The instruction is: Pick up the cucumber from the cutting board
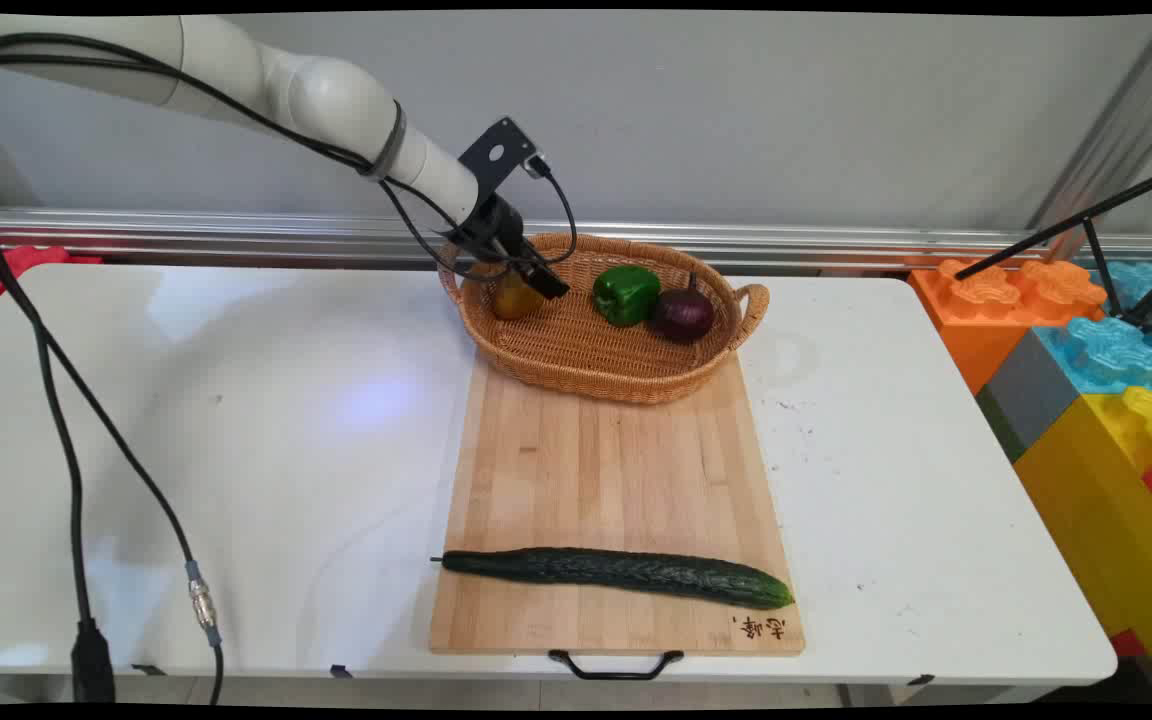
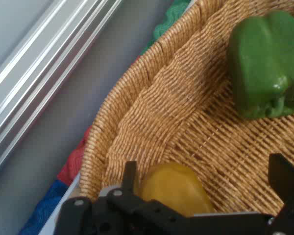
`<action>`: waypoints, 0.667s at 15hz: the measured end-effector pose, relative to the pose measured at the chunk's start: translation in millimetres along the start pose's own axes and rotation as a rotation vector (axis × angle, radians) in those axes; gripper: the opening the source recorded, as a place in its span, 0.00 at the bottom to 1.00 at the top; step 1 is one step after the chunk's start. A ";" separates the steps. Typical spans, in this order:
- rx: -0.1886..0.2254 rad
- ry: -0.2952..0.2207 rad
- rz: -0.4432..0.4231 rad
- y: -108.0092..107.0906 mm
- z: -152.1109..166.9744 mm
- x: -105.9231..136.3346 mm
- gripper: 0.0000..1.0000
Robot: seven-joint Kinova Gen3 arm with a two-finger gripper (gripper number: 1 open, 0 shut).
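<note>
A: Hand view: fingers (image 2: 203, 178) spread wide, straddling a yellow mango (image 2: 174, 191) in the wicker basket (image 2: 137, 112); pads not touching it.

B: Main view agrees. Fingers (image 1: 526, 285) at the basket's (image 1: 626, 380) left end; green pepper (image 1: 626, 293) and red onion (image 1: 683, 313) alongside. Cucumber (image 1: 616, 575) lies across the cutting board (image 1: 606, 470) near the bench (image 1: 236, 450) front.

A white worktop (image 1: 286, 450) is backed by a grey wall (image 1: 736, 110) with an aluminium rail (image 1: 236, 232); coloured giant blocks (image 1: 1086, 350) are stacked right.
</note>
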 end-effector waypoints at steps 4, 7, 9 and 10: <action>-0.009 0.009 -0.002 -1.4 -13.6 6.0 1.00; -0.026 0.021 -0.002 1.3 -31.0 11.2 1.00; -0.051 0.027 0.001 7.0 -44.5 13.9 1.00; -0.075 0.030 0.004 13.3 -55.0 15.5 1.00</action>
